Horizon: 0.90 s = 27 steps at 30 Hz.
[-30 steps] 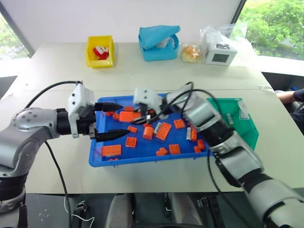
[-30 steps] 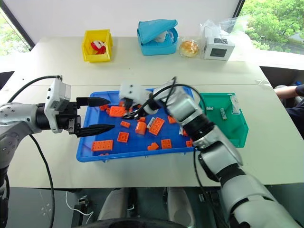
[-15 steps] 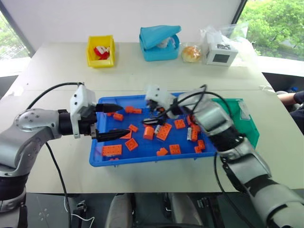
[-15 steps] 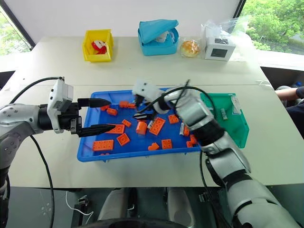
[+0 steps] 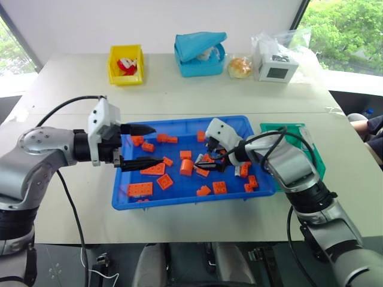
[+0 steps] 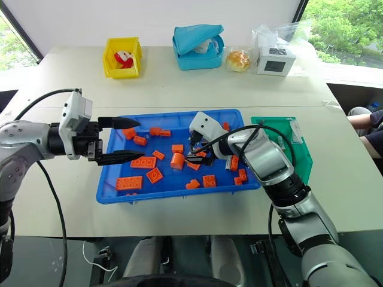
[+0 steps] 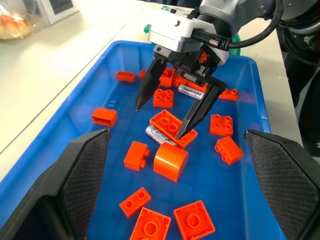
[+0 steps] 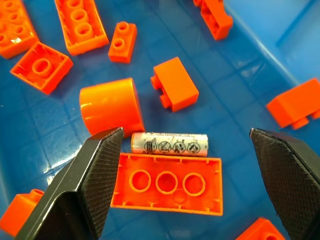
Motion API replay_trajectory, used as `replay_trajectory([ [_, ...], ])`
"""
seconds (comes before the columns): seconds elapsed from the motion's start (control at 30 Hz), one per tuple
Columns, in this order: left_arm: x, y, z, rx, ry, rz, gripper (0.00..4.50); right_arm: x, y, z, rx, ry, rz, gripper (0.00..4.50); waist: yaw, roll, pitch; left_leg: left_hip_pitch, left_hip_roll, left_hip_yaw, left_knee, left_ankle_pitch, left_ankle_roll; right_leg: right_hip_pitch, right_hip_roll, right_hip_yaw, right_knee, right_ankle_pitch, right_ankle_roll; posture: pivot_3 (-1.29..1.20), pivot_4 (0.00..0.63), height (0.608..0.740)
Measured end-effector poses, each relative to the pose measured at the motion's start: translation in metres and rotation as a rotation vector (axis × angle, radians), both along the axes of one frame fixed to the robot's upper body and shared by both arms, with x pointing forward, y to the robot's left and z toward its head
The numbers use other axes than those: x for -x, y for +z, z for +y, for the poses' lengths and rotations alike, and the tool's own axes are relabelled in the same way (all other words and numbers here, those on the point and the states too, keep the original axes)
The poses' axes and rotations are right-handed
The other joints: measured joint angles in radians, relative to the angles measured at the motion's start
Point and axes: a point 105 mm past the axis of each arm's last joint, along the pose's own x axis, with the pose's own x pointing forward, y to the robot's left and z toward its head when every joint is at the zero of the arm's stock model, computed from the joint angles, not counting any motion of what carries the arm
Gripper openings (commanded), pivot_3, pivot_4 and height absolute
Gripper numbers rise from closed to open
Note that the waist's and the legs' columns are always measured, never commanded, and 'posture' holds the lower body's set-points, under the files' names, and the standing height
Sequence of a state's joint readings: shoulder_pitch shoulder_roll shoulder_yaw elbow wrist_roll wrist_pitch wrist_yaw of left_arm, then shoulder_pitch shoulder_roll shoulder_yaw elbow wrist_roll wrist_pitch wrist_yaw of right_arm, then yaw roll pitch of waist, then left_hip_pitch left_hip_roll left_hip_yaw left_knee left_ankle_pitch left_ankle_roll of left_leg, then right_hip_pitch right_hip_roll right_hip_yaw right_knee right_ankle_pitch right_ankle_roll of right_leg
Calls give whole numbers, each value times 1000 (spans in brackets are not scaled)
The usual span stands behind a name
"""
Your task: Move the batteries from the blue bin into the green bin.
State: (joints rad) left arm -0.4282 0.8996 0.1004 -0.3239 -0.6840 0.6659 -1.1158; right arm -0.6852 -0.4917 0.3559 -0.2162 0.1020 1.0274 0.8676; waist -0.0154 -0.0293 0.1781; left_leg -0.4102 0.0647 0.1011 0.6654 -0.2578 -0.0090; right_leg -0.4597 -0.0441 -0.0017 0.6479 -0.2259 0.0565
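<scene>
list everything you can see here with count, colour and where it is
batteries: two seen in blue bin, silver, among bricks; some in green bin
blue bin: one, table centre
green bin: one, beside blue bin
orange bricks: many, in blue bin
yellow bin: one, far side
teal box: one, far side
white box: one, far side
bread in bag: one, beside white box
left gripper: open, over blue bin
right gripper: open, above a battery

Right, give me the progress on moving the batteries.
Done: at least one battery lies in the green bin. In hand: the right tool hangs open and empty over a battery beside an orange brick in the blue bin. Left: that one and another.
</scene>
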Motion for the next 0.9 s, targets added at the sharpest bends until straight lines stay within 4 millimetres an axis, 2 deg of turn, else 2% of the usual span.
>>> replay_trajectory([
  [0.3, 0, 1, -1, -11, -17, -15, 4500, 5, -19, 6, 43, 23, 3, 4151, -1, 0, 0, 0, 0, 0, 0, 0, 0, 0, 0, 0, 0, 0, 0, 0, 150, 736],
  [0.53, 1, 0, -2, -11, -27, -10, 4500, -2, -26, 7, 58, 39, -21, 4151, -2, 0, 0, 0, 0, 0, 0, 0, 0, 0, 0, 0, 0, 0, 0, 0, 150, 736],
  [0.67, 1, 0, -2, -10, -29, -10, 4500, -7, -26, 9, 60, 50, -49, 3139, -1, -1, 0, 1, 0, 0, 0, 0, 0, 1, 0, 0, 0, 0, 0, 0, 150, 736],
  [0.9, 2, -1, -5, -1, -42, -11, 4500, -5, -23, 4, 58, 45, -32, 3144, 1, -1, -1, 1, 0, 0, 0, 0, 0, 1, 0, 0, 0, 0, 0, 0, 150, 736],
])
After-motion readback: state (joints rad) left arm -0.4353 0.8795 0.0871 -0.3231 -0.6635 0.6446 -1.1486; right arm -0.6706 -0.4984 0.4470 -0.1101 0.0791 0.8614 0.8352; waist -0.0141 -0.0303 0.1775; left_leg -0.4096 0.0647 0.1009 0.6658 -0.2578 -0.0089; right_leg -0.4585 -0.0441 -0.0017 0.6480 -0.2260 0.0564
